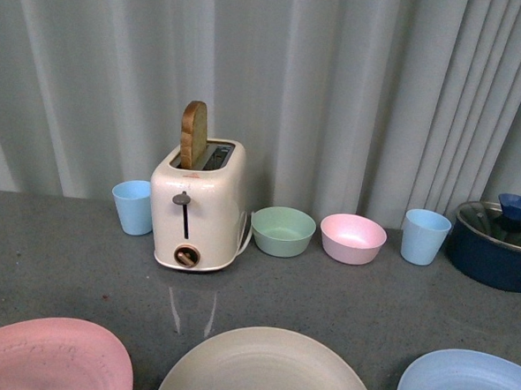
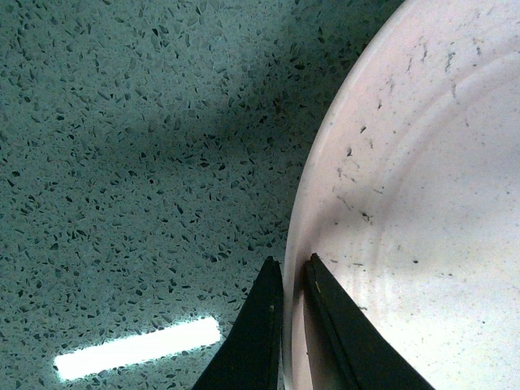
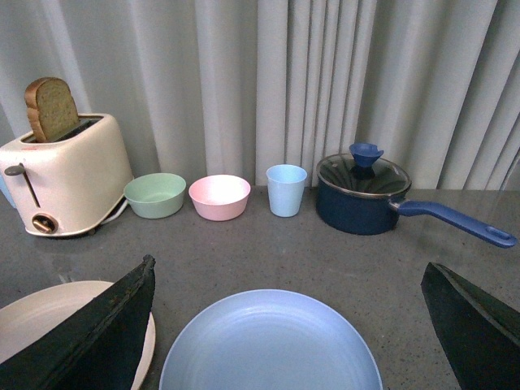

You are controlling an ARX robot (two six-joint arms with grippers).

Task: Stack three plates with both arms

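Three plates lay in a row along the near edge of the counter (image 1: 369, 299): pink plate (image 1: 47, 359) toward the left corner, beige plate (image 1: 267, 372) in the middle, blue plate (image 1: 465, 389) toward the right corner, none touching another, none yet stacked. The left gripper (image 2: 291, 272) was drawn narrow, one finger outside and one inside the pink plate's rim, so it read as pinched on that rim; an edge hold is likely the only purchase a shallow plate offers. Whether the plate was off the counter could not be told. The right gripper (image 3: 286, 272) stood wide, holding nothing, its fingers either side of the blue plate and aimed over it toward the back edge, probably lined up for a rim pinch of its own. The beige plate, between the other two, looked the natural base for the stack. Toaster (image 1: 198, 209), green bowl (image 1: 282, 230), pink bowl (image 1: 352, 238) and pot (image 1: 496, 254) sat in a line by the back edge, well apart from the plates, so the near strip was free for lifting.
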